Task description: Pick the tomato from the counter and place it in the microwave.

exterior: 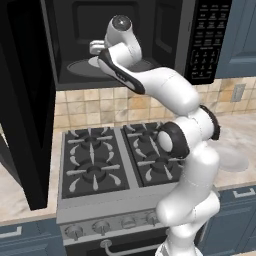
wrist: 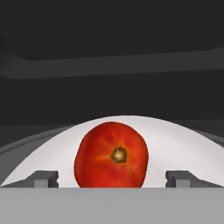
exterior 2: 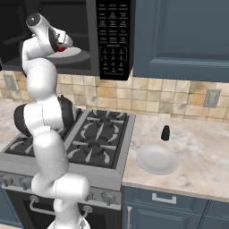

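Tomato (wrist: pixel 111 155) down on the white turntable plate (wrist: pixel 175 140) inside the microwave (exterior: pixel 150 45), sitting near the plate's far edge in the hand view, stem scar facing the camera. Fingertips (wrist: pixel 43 178) standing wide on either side of it, clear white plate showing in both gaps, so jaws open and nothing gripped. Reads as the release step of the placing, task all but done. Next move, as a guess: straight pull-back out of the cavity, no sideways drift, since a round fruit on a smooth plate could roll at a nudge. Right base view catches a sliver of red at the gripper (exterior 2: pixel 61 48) over the plate, plus the button panel (exterior 2: pixel 114 40), a small dark bottle (exterior 2: pixel 165 133) and a white dish (exterior 2: pixel 157 160) on the counter (exterior 2: pixel 201 147). Left base view gives the open microwave door (exterior: pixel 25 115) and the stove (exterior: pixel 100 160) under the arm, with the tomato hidden behind the wrist.
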